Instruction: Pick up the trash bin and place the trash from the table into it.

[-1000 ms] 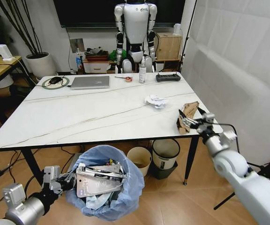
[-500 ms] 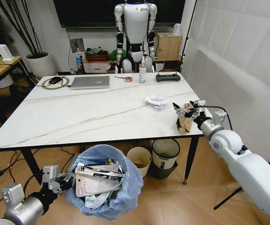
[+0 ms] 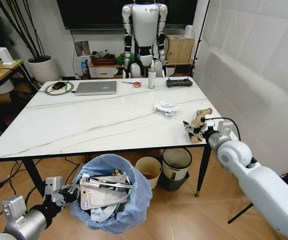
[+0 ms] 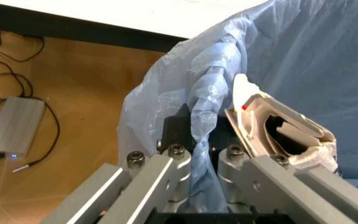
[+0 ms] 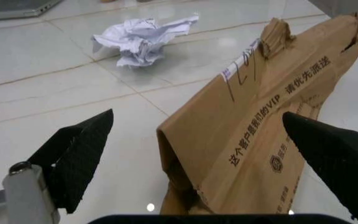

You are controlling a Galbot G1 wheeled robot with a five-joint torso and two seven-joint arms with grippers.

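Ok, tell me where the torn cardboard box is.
The torn cardboard box lies on the table's right edge near the front corner, between the open fingers of the right tool, crumpled paper just beyond.

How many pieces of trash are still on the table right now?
2. Crumpled white paper lies right of the table's centre; torn brown cardboard box stands near the right edge, between the open right gripper's fingers.
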